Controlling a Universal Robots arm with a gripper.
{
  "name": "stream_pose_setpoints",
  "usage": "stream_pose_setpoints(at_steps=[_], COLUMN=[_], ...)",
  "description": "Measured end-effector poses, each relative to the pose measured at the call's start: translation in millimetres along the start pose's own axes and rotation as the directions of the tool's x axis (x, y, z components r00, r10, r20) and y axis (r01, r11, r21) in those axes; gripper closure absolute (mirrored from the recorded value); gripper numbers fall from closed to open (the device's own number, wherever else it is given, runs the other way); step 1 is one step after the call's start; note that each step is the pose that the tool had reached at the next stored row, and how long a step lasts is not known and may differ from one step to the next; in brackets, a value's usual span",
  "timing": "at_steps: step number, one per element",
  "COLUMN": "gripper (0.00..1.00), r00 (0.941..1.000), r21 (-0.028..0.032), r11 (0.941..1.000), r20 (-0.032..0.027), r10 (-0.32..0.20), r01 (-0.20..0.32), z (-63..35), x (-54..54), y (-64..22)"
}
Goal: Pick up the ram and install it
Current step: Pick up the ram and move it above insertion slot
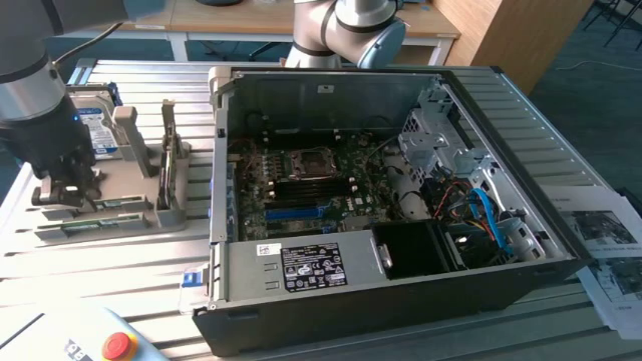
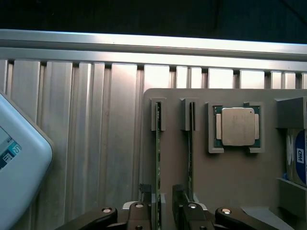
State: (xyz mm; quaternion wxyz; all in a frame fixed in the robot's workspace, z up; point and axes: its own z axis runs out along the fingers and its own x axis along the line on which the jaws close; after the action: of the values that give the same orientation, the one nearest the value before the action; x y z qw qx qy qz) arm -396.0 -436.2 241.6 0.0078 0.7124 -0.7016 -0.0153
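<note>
Hand (image 2: 159, 213) is down at the grey tray (image 2: 230, 187) on my wrist feed, its two fingers standing apart with one on each side of the ram (image 2: 158, 143). That green stick sits on edge in its slot, and I see a thin gap on both sides, so nothing is clamped, though I can't be sure the pads are fully clear of the board. A second stick (image 2: 191, 143) stands in the neighbouring slot, between the ram and the silver processor chip (image 2: 237, 126) in its square pocket. Past the chip, the hard drive (image 2: 298, 160) shows its blue-and-white label. From the exterior view, the hand (image 1: 65, 197) hangs over the tray's near end on the ribbed metal desk (image 1: 120, 271), with the open computer case (image 1: 401, 301) to the exterior view's right.
</note>
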Motion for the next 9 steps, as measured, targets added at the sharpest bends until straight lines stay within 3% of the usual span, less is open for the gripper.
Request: stream_pose_setpoints(at_steps=[9], gripper=[0.69], r00=[1.0], r21=[0.0], r11=[1.0], r20=[0.0], r10=[0.0], r01=[0.0], z=[3.5], x=[0.2], y=[0.0])
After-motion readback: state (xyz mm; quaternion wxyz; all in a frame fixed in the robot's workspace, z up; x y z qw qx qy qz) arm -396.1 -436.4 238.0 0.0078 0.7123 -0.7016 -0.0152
